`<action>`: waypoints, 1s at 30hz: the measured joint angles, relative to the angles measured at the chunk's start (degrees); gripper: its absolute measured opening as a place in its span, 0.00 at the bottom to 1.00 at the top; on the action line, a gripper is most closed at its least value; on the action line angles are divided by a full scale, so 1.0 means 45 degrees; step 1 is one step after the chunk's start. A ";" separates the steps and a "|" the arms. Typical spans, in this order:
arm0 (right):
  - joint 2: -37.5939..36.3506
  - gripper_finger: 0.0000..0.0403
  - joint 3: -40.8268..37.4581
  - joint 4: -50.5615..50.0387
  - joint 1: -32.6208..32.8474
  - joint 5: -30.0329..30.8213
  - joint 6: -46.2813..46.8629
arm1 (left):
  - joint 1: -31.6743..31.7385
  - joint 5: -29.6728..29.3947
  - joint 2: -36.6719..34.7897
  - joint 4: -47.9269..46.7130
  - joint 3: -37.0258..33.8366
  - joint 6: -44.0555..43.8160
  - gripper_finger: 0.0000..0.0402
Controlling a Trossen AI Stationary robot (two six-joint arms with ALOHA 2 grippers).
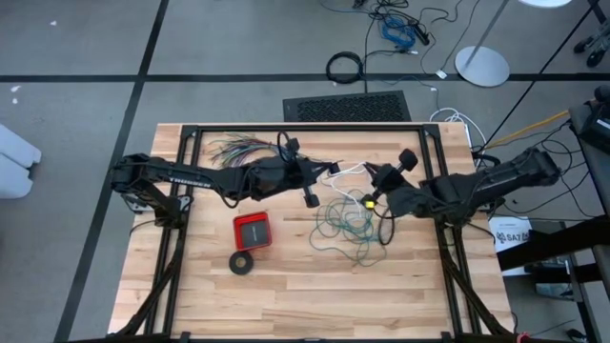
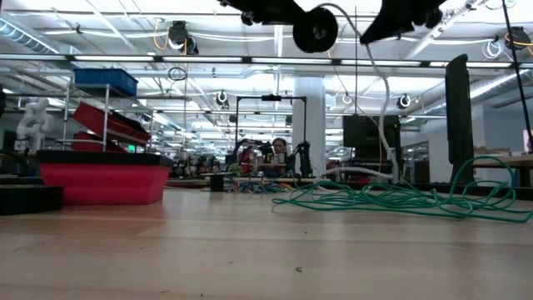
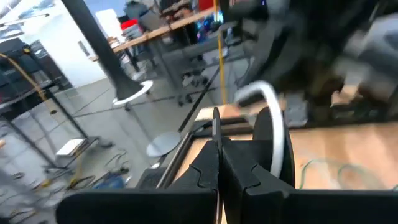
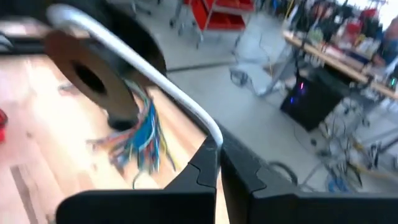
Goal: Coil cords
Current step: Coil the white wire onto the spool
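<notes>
A pale wooden worktop (image 1: pixel 286 286) stands on a grey tiled floor, with a busy workshop of benches and shelving visible beyond it in the low view. Taking the red box (image 1: pixel 253 231) as the landmark: it sits on the worktop left of centre, with a black tape-like ring (image 1: pixel 242 262) just in front of it, nearer the front edge. Behind the red box, toward the rear edge, lies a fanned bundle of many-coloured wires (image 1: pixel 229 150).

To the right of the red box, well apart from it, the teal-green wire (image 1: pixel 345 222) lies in a loose tangle flat on the wood; the low view shows it sprawled low along the surface (image 2: pixel 400 198).

The white cord (image 1: pixel 348 171) is stretched in the air between the two arms, behind and to the right of the red box. The left claw (image 1: pixel 331 171) is closed, its fingers pressed together on the cord, which arcs up over them in the left wrist view (image 3: pixel 273 118). The right claw (image 1: pixel 370 200) is likewise closed on the white cord (image 4: pixel 155 68), which runs out from between its fingers toward a round disc-shaped piece (image 4: pixel 90 78). In the low view both arms hang high above the wood and the cord (image 2: pixel 379 83) droops down from a black round piece (image 2: pixel 315 30) near the top
</notes>
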 joint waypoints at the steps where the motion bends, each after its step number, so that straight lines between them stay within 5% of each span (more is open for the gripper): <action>1: 0.0162 0.00 0.0000 -0.0125 -0.0140 -0.0084 0.0148 | 0.0000 0.0102 0.0000 0.0216 0.0000 -0.0148 0.00; 17: 0.2667 0.00 -0.0010 0.4235 -0.0653 -0.1706 -0.2089 | 0.0040 -0.0025 0.0000 0.1343 -0.0005 -0.1404 0.00; 30: 0.3454 0.03 -0.0335 0.4513 -0.0527 -0.1665 -0.1929 | 0.0175 0.0110 0.0005 0.1601 -0.0005 -0.1049 0.00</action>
